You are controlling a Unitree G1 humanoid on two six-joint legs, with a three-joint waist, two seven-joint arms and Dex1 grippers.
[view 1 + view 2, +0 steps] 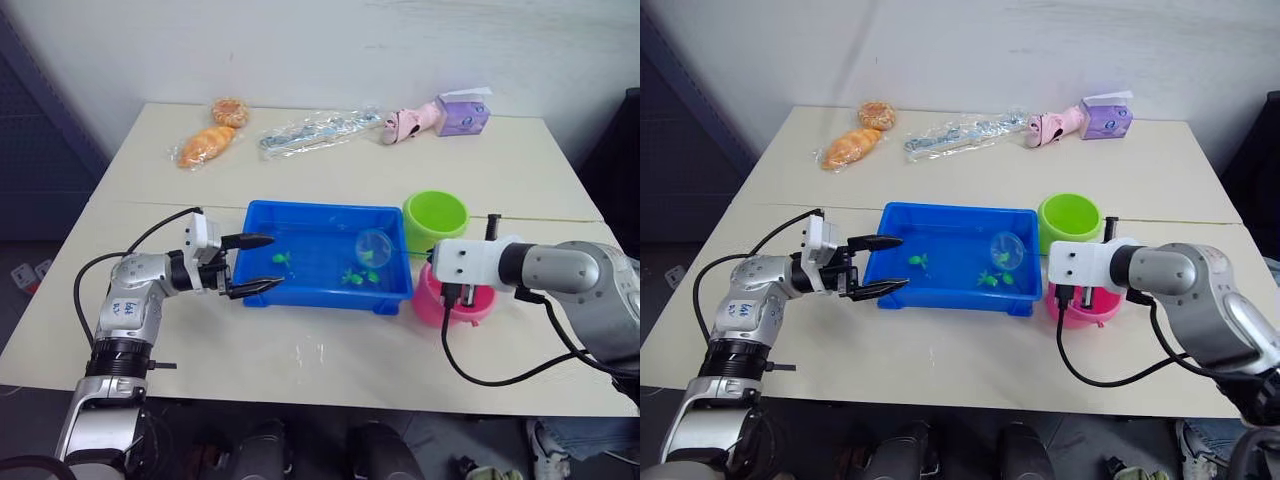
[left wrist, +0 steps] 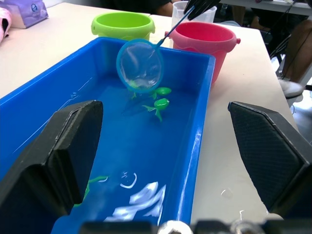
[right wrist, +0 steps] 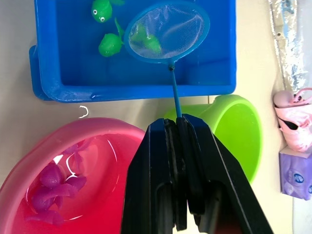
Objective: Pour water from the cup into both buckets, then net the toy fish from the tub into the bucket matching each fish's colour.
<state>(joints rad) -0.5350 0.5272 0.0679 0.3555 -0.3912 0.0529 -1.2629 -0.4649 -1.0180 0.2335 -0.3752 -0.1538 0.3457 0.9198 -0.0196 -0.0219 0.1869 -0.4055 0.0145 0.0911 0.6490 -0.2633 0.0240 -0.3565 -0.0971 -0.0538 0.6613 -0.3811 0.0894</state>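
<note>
Right gripper [image 3: 183, 141] has its fingers pressed together on the net [image 3: 167, 31] handle, hoop held over a green toy fish [image 3: 145, 44] in the blue tub [image 1: 262, 215], likely mid-scoop for the green bucket [image 1: 436, 217] just beside. Purple fish [image 3: 48, 187] already sit in the pink bucket [image 3: 109, 146]. Left gripper [image 1: 247, 264], fingers spread, hovers by the tub's end wall without gripping it.

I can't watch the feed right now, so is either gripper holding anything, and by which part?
The right gripper holds the net by its handle's end. The left gripper is open, holding nothing.
</note>
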